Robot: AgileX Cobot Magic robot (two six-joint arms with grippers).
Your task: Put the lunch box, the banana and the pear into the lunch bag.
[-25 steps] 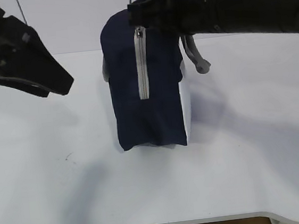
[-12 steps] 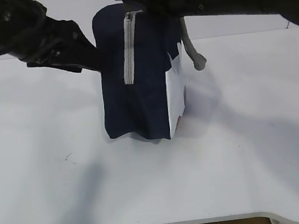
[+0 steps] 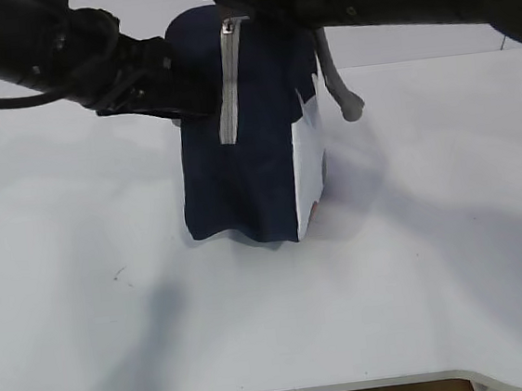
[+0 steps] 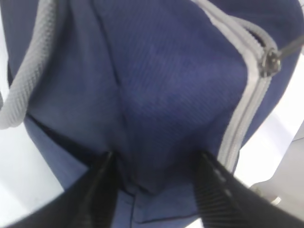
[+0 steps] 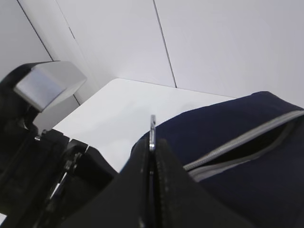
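Exterior view puts the bag [image 3: 248,141] upright mid-table [image 3: 277,343], navy with a grey zipper [image 3: 223,83] down its near face and a white panel on its right side. You have both arms on it. The left gripper [image 3: 185,90] presses into its upper left flank; the right gripper [image 3: 233,2] sits at the top, over the zipper's upper end.

Left wrist view shows what the exterior cannot — the two fingers [image 4: 102,183] stand apart with a fold of navy cloth between them, so you are bracing or pinching the bag there, though the blur leaves it unclear how firmly they bite. The zip pull [image 4: 268,59] and a grey handle [image 4: 28,80] show too.

Right wrist view shows the jaws pressed together on a thin metal ring [image 5: 153,130] — the pull's ring, by the look of it. This view shows the zipper [image 5: 247,142] already parted along the top, a dark slit between its grey edges.

The lunch box, banana and pear appear in no view; by my reading they are inside, and you are on the closing step. Next, hold the cloth steady with the left while the right draws the ring along the track. The bag is soft and may fold or tip, so keep the pull in line with the zipper.
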